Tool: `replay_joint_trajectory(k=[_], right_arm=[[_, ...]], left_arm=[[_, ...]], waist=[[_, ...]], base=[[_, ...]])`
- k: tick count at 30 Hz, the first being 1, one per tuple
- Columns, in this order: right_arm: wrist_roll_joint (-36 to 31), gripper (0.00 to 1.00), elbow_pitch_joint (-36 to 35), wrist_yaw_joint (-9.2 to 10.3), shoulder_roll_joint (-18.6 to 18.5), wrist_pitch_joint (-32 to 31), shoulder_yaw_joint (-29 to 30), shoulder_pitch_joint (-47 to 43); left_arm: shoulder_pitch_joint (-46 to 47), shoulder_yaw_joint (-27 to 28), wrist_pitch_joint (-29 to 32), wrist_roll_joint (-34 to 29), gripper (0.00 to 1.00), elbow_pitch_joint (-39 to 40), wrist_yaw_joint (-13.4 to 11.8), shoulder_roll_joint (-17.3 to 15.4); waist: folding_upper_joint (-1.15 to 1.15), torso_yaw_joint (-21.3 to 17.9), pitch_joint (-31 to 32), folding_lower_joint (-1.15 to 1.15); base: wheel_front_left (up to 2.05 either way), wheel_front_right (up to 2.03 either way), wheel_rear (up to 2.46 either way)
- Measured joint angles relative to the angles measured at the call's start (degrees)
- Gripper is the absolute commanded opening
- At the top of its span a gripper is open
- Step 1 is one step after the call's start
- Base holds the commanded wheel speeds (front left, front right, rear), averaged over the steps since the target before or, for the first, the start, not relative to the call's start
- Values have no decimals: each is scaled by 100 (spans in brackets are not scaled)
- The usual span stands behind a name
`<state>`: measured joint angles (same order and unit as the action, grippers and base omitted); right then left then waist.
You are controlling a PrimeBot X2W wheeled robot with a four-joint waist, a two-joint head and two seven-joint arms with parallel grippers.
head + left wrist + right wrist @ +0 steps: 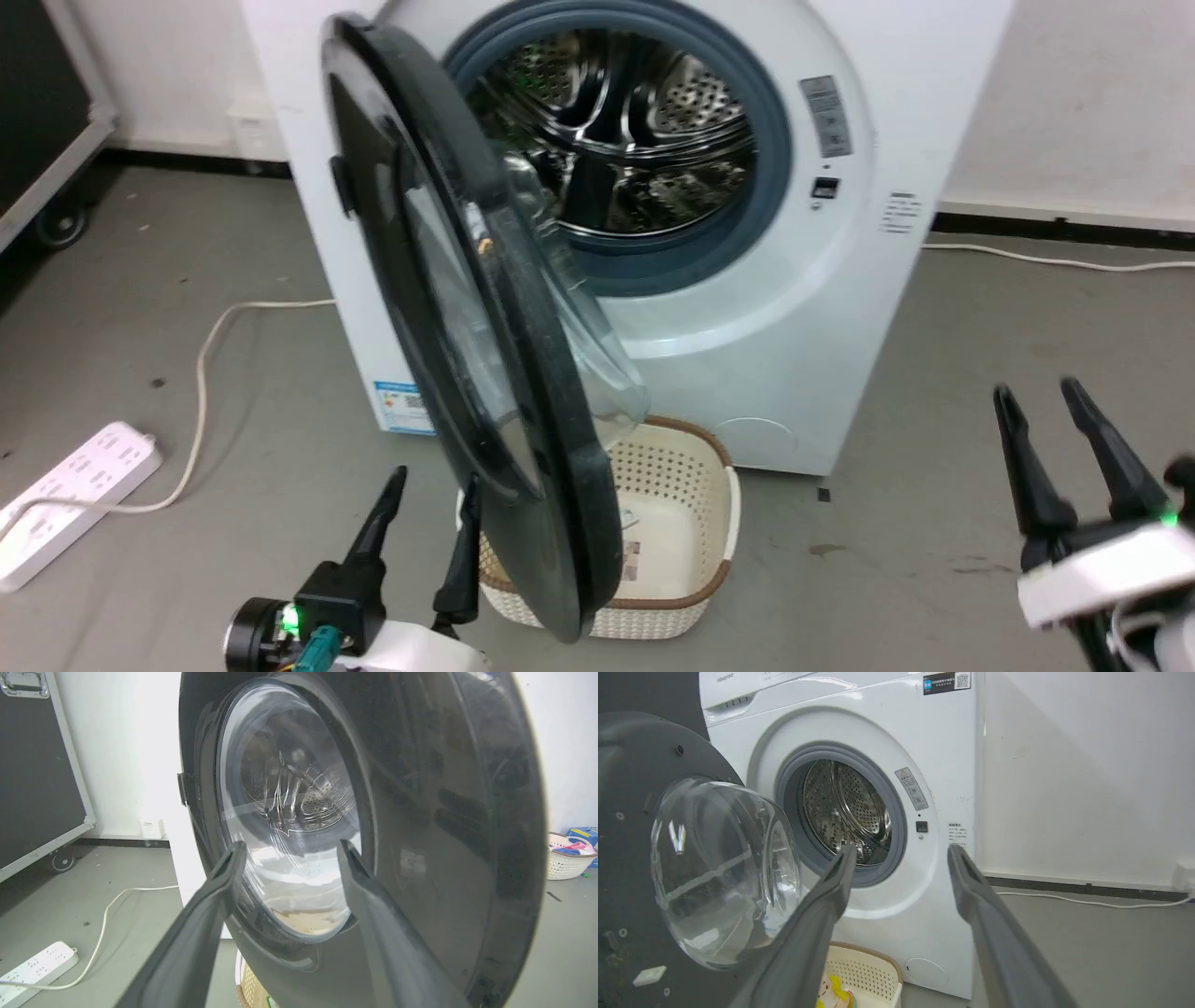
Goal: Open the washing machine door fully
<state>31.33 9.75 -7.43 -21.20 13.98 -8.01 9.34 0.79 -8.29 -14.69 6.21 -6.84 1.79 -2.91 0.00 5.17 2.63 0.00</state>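
Observation:
The white washing machine [803, 308] stands against the wall with its steel drum [625, 121] exposed. Its round black door [560, 448] hangs swung out roughly at a right angle, edge toward me, glass bowl [719, 868] facing the drum. My left gripper [431, 493] is open just beside the door's outer face near its lower rim; in the left wrist view the door [420, 812] looms right in front of the open gripper [289, 851]. My right gripper [1036, 397] is open at the lower right, apart from the machine [859, 709], with nothing between its fingers [831, 891].
A cream perforated basket [672, 476] sits on the floor under the door. A white power strip [65, 499] and its cable [210, 345] lie on the left. A black wheeled case [37, 765] stands far left. Another basket with clothes [567, 858] is off to the right.

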Motion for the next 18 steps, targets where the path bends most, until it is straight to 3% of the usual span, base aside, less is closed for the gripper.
replay_joint_trajectory(k=[4, 5, 10, 18], right_arm=[[-1026, 100, -335, 0, 446, 56, 502, -541], [-1522, 100, -582, 0, 750, 74, 731, -803], [-2499, 100, -949, -1, 1568, 76, 959, -1516], [-2674, 100, -939, -1, 1738, 76, 1006, -1614]], left_arm=[[-70, 123, 0, -46, 100, 51, 0, -3], [-111, 145, 0, -58, 100, 52, 7, -3], [-237, 107, 0, -134, 100, 22, 24, 0], [-316, 4, 0, -176, 100, -210, 5, 5]], waist=[[0, -162, 27, 0], [0, -221, 29, 0], [0, -276, 32, 0], [0, -278, 8, 1]], base=[[0, 0, 0], [0, 0, 0], [0, 0, 0], [0, 0, 0]])
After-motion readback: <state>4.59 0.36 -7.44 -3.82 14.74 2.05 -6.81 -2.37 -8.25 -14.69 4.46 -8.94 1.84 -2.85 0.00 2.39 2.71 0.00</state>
